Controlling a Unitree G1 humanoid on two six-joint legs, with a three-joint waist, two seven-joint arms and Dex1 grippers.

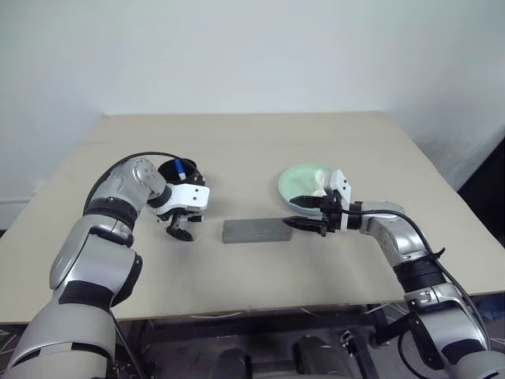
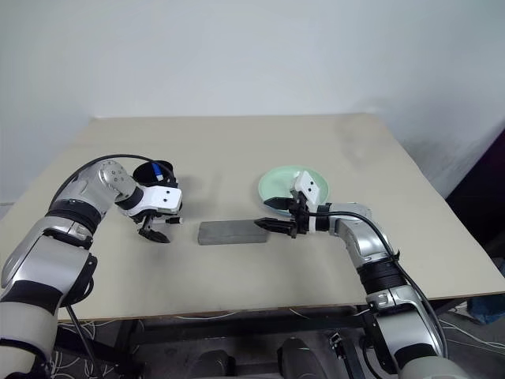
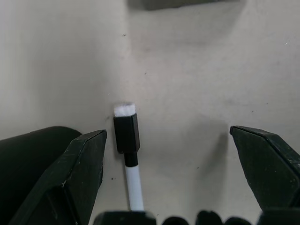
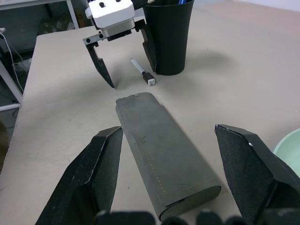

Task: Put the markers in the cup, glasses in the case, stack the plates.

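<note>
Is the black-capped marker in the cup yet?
No. The black-capped marker lies flat on the table beside the upright cup, under the open left tool.

No legible text, label, brand, number or sign was present on any surface in the views, including the case [image 4: 164,159], the cup [image 4: 168,35] and the marker [image 3: 127,140].

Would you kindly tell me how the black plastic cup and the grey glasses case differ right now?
The black tapered plastic cup stands upright; the grey rectangular glasses case lies flat. The cup is open-topped with a blue marker inside; the case is closed. Both rest on the beige table.
</note>
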